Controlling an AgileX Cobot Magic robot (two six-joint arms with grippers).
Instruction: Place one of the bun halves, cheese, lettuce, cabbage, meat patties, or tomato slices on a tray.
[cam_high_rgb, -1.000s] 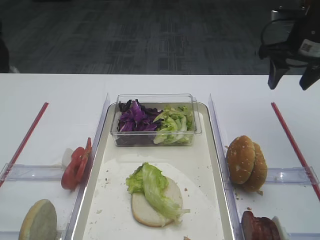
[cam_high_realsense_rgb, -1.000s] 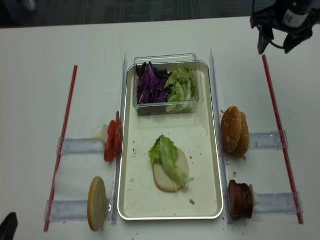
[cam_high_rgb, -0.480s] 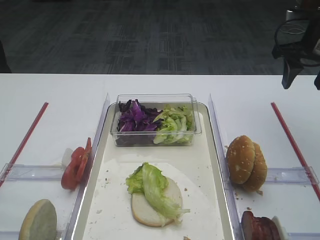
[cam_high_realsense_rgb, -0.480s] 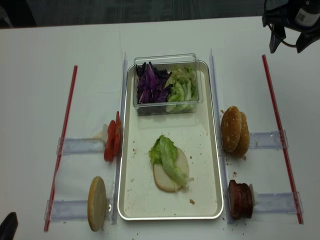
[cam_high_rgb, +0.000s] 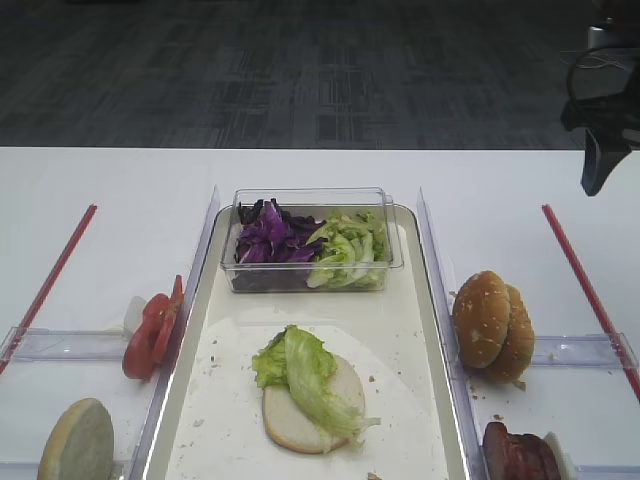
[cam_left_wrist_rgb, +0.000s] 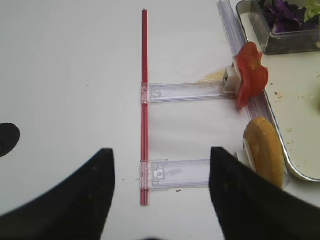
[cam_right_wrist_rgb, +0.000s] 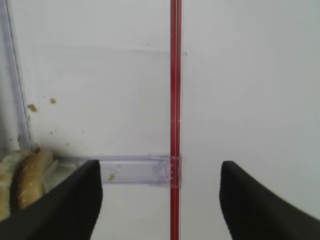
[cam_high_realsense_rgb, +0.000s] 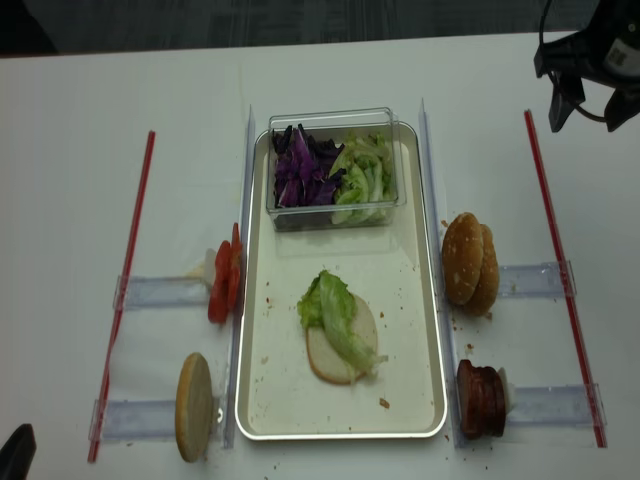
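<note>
The tray (cam_high_rgb: 430, 300) (cam_high_realsense_rgb: 440, 330) holds a pale bun half (cam_high_rgb: 290, 420) (cam_high_realsense_rgb: 322, 362) with a lettuce leaf (cam_high_rgb: 305, 375) (cam_high_realsense_rgb: 335, 310) draped on it. To its right stand sesame bun halves (cam_high_rgb: 490, 325) (cam_high_realsense_rgb: 470, 263) (cam_right_wrist_rgb: 27, 175) and meat patties (cam_high_rgb: 520, 455) (cam_high_realsense_rgb: 480, 400). To its left are tomato slices (cam_high_rgb: 150, 330) (cam_left_wrist_rgb: 250, 75) and another bun half (cam_high_rgb: 75, 442) (cam_left_wrist_rgb: 264, 155). Cabbage (cam_high_rgb: 268, 235) fills half a tub. Cheese is out of view. My right gripper (cam_high_realsense_rgb: 590, 100) (cam_right_wrist_rgb: 160, 200) hangs open and empty over the far right. The left gripper (cam_left_wrist_rgb: 160, 195) is open and empty over the table's left.
The clear tub (cam_high_rgb: 390, 240) of cabbage and loose lettuce (cam_high_rgb: 345, 250) sits at the tray's far end. Red sticks (cam_high_rgb: 585, 285) (cam_left_wrist_rgb: 144, 100) run along both sides. Clear plastic rails (cam_high_rgb: 585, 350) (cam_left_wrist_rgb: 185, 91) hold the ingredients on edge.
My right gripper has moved further right toward the table's far right corner, staying open and empty. Nothing on the table has shifted.
</note>
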